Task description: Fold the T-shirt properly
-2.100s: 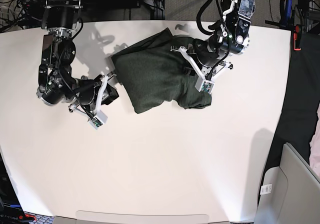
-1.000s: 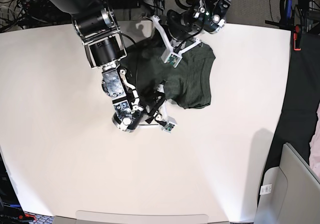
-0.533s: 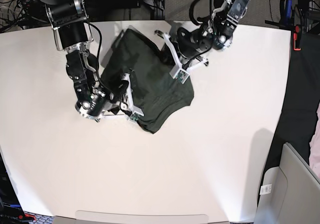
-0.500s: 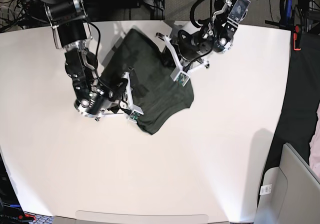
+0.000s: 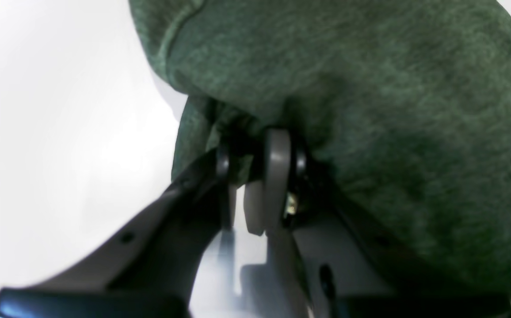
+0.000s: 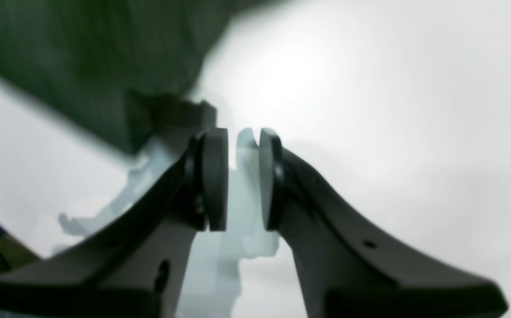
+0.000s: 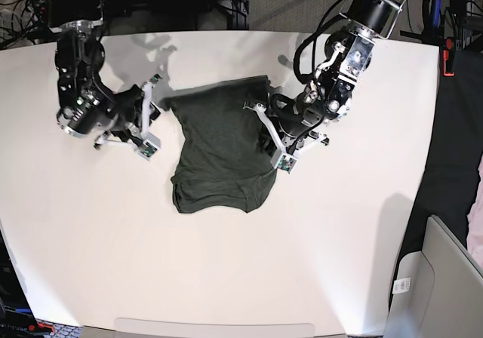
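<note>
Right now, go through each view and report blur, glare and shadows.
Left wrist: T-shirt is soft-focus, left gripper blurred, table washed white. Right wrist: everything is blurred, with glare blooming above the right gripper. Base: sharp and evenly lit, with soft arm shadows on the table's far edge.

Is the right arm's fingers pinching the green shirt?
No, in the right wrist view the fingers stand a little apart with only white table showing between them, and the T-shirt lies off to the side.
</note>
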You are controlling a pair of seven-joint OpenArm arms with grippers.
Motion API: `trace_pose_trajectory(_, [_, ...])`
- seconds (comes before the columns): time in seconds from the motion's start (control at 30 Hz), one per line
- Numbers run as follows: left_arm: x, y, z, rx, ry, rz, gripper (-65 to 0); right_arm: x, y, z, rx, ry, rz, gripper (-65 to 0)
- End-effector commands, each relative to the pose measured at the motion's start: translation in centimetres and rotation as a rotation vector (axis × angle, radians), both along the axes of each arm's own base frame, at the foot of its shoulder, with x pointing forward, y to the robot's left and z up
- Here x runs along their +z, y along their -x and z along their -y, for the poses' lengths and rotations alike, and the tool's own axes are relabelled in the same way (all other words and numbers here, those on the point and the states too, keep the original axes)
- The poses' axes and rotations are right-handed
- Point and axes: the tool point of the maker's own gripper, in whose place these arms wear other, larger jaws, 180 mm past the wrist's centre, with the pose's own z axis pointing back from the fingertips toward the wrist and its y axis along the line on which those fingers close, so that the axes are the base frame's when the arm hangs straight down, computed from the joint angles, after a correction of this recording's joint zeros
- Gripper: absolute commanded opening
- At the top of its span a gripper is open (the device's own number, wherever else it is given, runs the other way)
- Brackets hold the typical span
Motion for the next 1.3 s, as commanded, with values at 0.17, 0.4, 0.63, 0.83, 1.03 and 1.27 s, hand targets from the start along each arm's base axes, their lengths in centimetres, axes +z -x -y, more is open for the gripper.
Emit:
trace_pose_trajectory(0.17, [2.0,-1.0,1.3,-0.001,0.029,0.048,-56.2,2.3,0.0,0.7,-0.049,-0.111,0.054,-54.4])
trace_pose_trajectory(0.4, [6.1,-1.2,0.9,0.023,0.082,0.152,-56.2,4.1,-0.2,-2.4,-0.02,-0.22,0.099,-54.4])
trace_pose_trajectory(0.63, [5.9,0.7,-4.3,0.186,0.09,0.139,-56.2,6.2,-0.3,-5.6,0.009,-0.325,0.151,-54.4])
trace_pose_trajectory(0.83, [5.8,2.0,-3.8,0.191,0.115,0.126,-56.1,6.4,-2.9,-2.2,-0.088,-0.199,0.219,-54.1])
trace_pose_trajectory(1.03, [6.4,0.9,-2.4,0.202,0.157,0.124,-48.6,6.4,-5.2,-0.1,-0.161,-0.06,0.272,-53.9])
trace_pose_trajectory(1.27, [7.1,0.1,-0.5,0.195,0.2,0.098,-38.5,6.1,-6.3,-0.2,-0.179,-0.068,0.259,-53.9])
